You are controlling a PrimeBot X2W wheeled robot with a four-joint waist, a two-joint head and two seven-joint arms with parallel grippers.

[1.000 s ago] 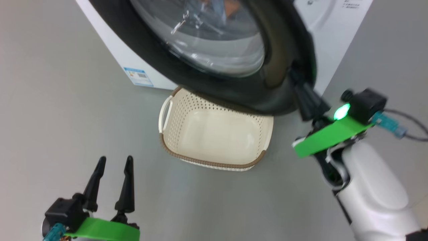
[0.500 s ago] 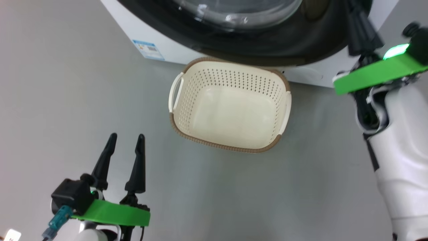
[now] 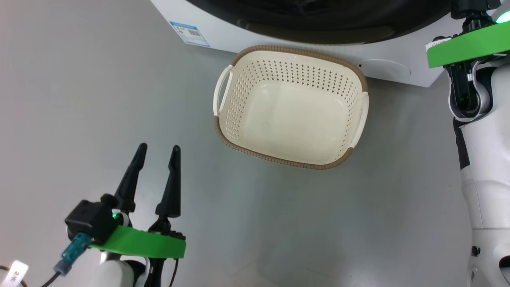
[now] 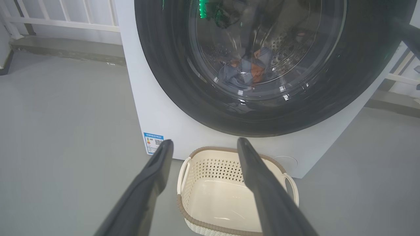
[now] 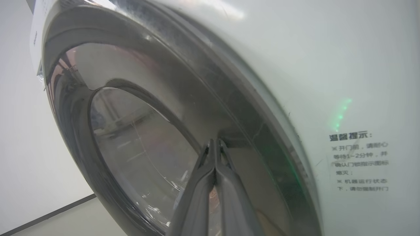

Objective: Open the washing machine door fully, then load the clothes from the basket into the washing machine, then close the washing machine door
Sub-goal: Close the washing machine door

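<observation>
The washing machine (image 4: pixel 157 108) stands ahead with the washing machine door (image 4: pixel 164 65) lying flat against its front. Through the glass, blue and orange clothes (image 4: pixel 246 70) lie in the drum. The cream basket (image 3: pixel 255 71) sits on the floor just before the machine, with nothing in it. My left gripper (image 3: pixel 158 149) hangs open at the lower left, well short of the basket (image 4: pixel 213 164), its fingers (image 4: pixel 154 177) framing it. My right gripper (image 5: pixel 215 142) is shut, its tips against the door's glossy black rim (image 5: pixel 147 75) near the edge.
Grey floor (image 3: pixel 79 99) lies open all around the basket. A blue label (image 3: pixel 190 34) sits low on the machine's white front (image 3: pixel 382 71). My right arm's green wrist plate (image 3: pixel 466 44) is at the upper right. White railings (image 4: pixel 65 19) stand behind the machine.
The door has swung from over the basket back against the machine, with my shut right gripper at its edge. The head view has shifted. The left gripper stays open.
</observation>
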